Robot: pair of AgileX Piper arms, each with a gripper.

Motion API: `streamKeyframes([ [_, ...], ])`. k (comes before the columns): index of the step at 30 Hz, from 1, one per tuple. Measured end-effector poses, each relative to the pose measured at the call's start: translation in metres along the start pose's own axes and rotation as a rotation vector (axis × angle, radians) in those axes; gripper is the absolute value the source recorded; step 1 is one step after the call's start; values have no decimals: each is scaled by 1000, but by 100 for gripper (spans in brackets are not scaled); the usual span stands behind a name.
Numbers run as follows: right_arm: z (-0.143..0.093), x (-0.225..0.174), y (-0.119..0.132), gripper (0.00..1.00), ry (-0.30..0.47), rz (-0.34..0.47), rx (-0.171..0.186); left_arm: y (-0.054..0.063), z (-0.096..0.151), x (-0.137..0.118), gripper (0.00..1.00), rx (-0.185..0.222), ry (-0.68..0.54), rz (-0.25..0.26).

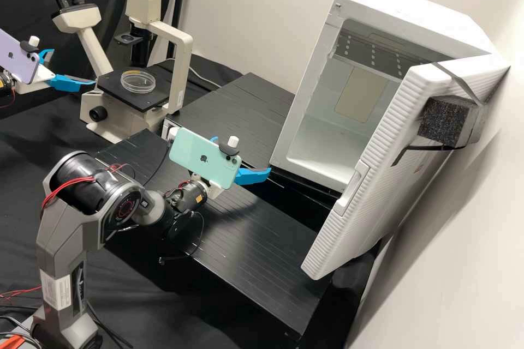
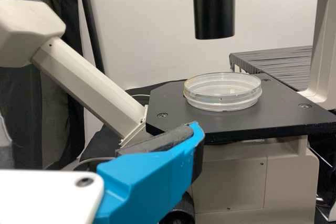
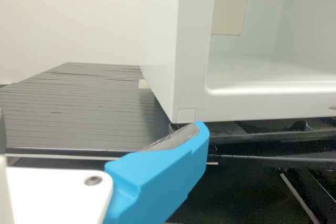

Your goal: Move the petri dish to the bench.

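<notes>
Left gripper (image 1: 73, 67), mine: fingers spread wide; just beyond their tips, the clear petri dish (image 1: 137, 83) rests flat on the black microscope stage (image 1: 143, 102). Right gripper (image 1: 243, 157), also mine: fingers parted, near the open white cabinet (image 1: 415, 8), well apart from the dish.
</notes>
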Motion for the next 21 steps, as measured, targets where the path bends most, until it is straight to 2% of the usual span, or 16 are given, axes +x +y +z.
streamKeyframes([
  [9,1,-2,-1,100,0,0,0,0,0,0,100,0,0,0],
  [14,1,-21,-2,100,13,7,35,0,0,0,100,0,0,0],
  [17,-9,-39,-3,100,64,15,49,0,0,0,100,0,0,0],
  [20,-28,-60,-8,100,153,3,59,0,0,0,100,0,0,0],
  [21,-40,-69,-12,100,205,-8,64,0,0,0,100,0,0,0],
])
